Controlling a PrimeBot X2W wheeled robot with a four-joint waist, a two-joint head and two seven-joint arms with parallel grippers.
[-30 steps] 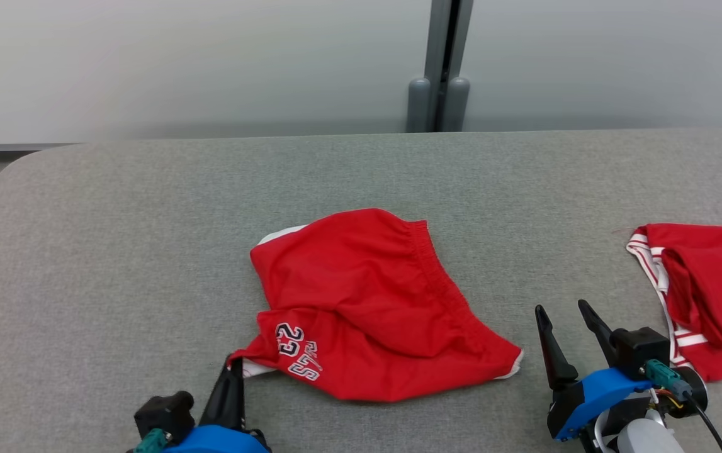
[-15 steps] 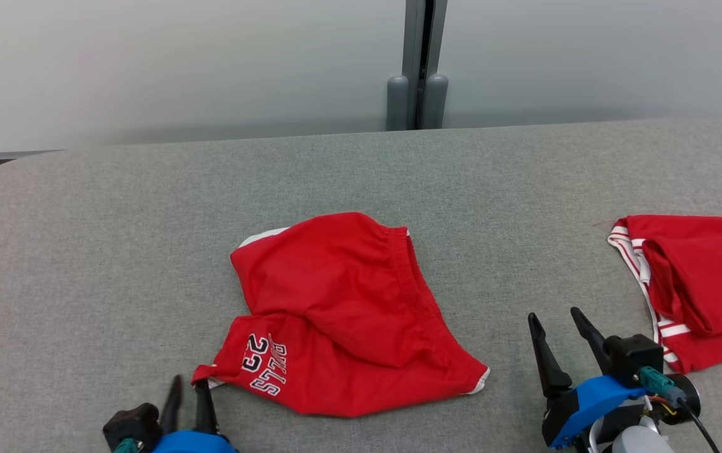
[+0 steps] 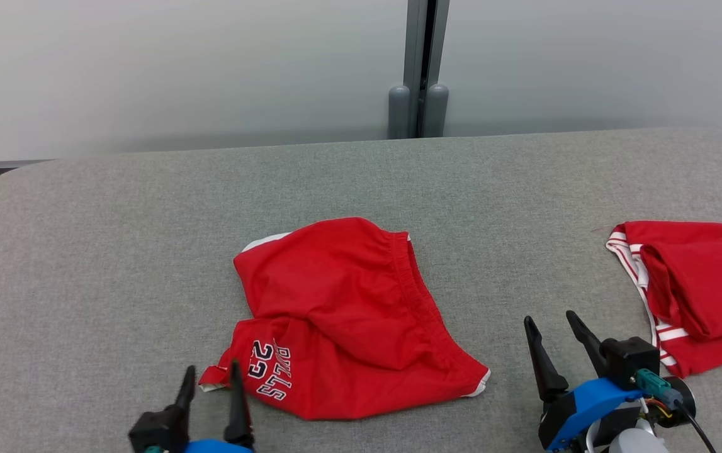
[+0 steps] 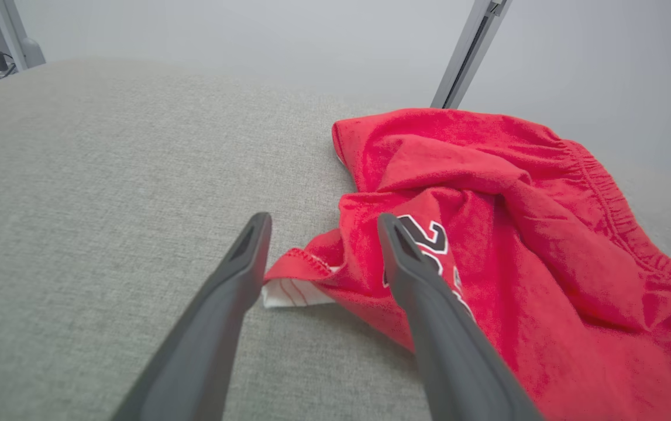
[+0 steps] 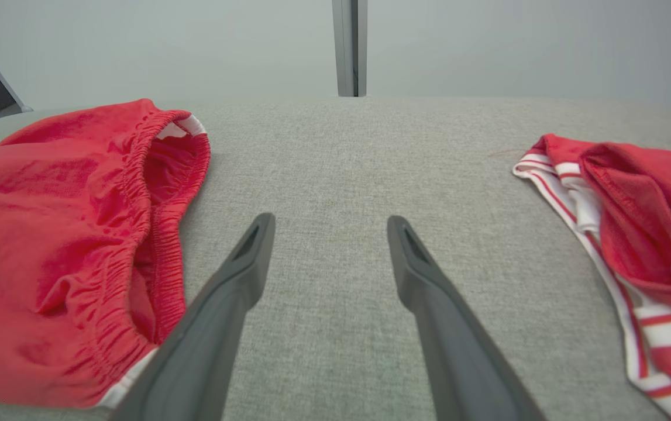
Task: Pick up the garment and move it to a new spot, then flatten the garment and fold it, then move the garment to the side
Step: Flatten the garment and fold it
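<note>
— What has changed over the last second?

— The left tool point(image 3: 210, 370) has let go. A second ago its fingers were pressed together on the near-left leg hem of the red shorts point(image 3: 342, 314). Half a second ago they were still narrow. Now they stand apart, with nothing clamped. The hem corner, with its white lining turned out, lies on the table point(image 3: 115, 251) between them. Whether either finger brushes the cloth, I cannot tell.

— And the shorts themselves?

— They are crumpled near the middle of the table, just ahead of the left tool, with the elastic waistband along their right side. The head camera has shifted a little, so I would not call the small change in their position a move.

— The other arm?

— The right tool point(image 3: 548, 321) is as before, fingers spread and holding nothing. It is over bare table between the shorts and a second red garment point(image 3: 700, 283) with red-and-white striped trim at the right edge.

— Any writing?

— There is dark print outlined in white on the near-left leg, sideways from where the robot stands. It looks like "23", with letters ending in "ULLS". From the left wrist, a finger covers most of it.
</note>
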